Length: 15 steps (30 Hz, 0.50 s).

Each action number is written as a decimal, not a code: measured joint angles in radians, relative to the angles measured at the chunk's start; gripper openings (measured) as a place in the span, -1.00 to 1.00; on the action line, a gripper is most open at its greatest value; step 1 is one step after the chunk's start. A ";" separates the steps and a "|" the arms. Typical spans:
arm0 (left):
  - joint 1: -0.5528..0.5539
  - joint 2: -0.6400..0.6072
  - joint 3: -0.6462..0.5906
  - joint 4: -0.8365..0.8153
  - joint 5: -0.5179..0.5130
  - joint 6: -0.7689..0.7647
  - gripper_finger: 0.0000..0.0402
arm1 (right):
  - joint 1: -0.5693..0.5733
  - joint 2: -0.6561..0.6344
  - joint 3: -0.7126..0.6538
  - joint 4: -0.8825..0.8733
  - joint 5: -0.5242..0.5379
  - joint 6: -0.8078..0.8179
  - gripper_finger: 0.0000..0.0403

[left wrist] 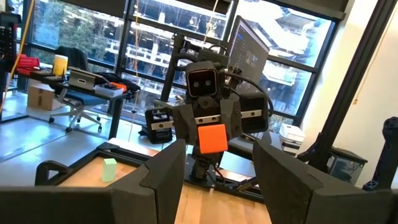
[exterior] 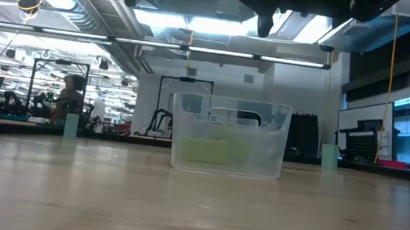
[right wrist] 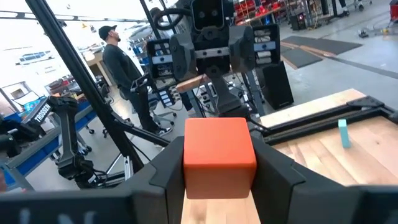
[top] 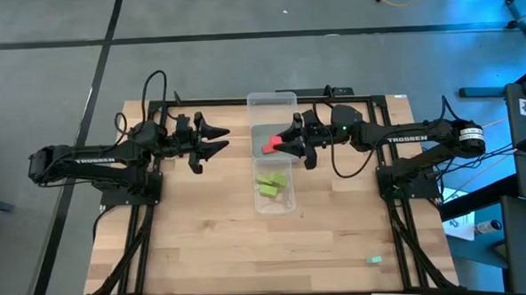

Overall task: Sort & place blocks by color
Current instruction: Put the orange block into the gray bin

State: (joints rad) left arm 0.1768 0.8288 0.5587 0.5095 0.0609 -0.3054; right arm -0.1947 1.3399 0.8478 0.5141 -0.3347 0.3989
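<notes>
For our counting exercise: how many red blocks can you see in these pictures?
2: one red block is clamped in the right gripper above the middle clear tray, another lies in that tray. More could be hidden under the gripper.

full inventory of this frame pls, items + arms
clear trays: three, transparent plastic, table centre between the two arms
lime blocks: a small cluster, exact count unclear, yellow-green, inside the near tray
red blocks: two, red-orange, one held above the middle tray, one in it
teal block: one, mint, near the table's front right corner; two more teal blocks show at the table's far edge in the low view, one and another
people: at least two, dark clothing, in the room behind
left gripper: open, empty, raised left of the trays
right gripper: shut on a red block, over the middle tray
</notes>
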 joint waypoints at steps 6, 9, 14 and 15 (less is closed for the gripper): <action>0.000 0.000 0.000 0.000 0.000 0.000 -0.10 | 0.000 0.000 0.000 -0.045 0.000 0.000 -0.32; 0.000 0.000 0.000 0.000 0.000 0.000 -0.10 | 0.000 0.000 0.000 -0.065 0.000 -0.007 -0.32; 0.000 0.000 0.000 0.000 0.000 0.000 -0.10 | 0.000 0.000 0.000 -0.093 0.001 -0.010 -0.32; 0.000 0.000 0.000 0.000 0.000 0.000 -0.10 | 0.000 0.000 0.000 -0.101 0.003 -0.010 -0.32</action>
State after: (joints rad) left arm 0.1772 0.8291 0.5587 0.5095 0.0608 -0.3054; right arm -0.1947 1.3399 0.8482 0.4135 -0.3316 0.3889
